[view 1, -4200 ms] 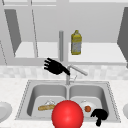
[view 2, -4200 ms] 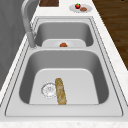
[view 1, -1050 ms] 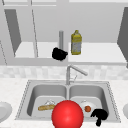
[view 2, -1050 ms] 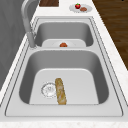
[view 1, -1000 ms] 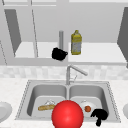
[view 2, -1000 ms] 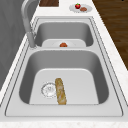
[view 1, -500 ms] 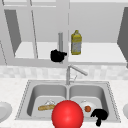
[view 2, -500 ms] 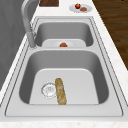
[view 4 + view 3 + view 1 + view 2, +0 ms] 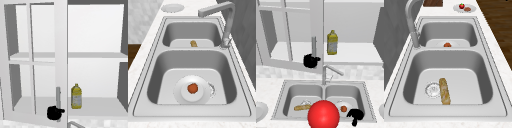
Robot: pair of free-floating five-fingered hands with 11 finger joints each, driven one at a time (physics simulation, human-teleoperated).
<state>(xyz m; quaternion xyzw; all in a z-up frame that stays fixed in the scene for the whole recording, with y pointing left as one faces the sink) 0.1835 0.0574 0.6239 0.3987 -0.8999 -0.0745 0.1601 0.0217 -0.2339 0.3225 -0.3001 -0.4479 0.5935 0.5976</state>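
So the left hand (image 9: 311, 60) sits a bit left of center in the front view, fingers curled into a fist right at the bottom end of the cabinet door handle (image 9: 314, 46). Looks like it's wrapped around that lower end, with the rest of the handle sticking straight up above the hand. Same deal in the upper view: left hand (image 9: 54, 112) down at the bottom of the frame, handle (image 9: 58, 96) rising from it on the open cabinet door (image 9: 60, 50). The yellow bottle (image 9: 332, 42) stands on the lower shelf just right of the door's edge, near the hand but not touching it.

The right hand (image 9: 355, 115) hangs at the lower right of the front view over the right basin's front rim, fingers curled with one pointing down, holding nothing. Just to its left is a plate (image 9: 342, 106) with a small tomato (image 9: 343, 108). A bread stick (image 9: 302, 107) lies in the left basin, and a big red ball (image 9: 323, 114) sits bottom center.
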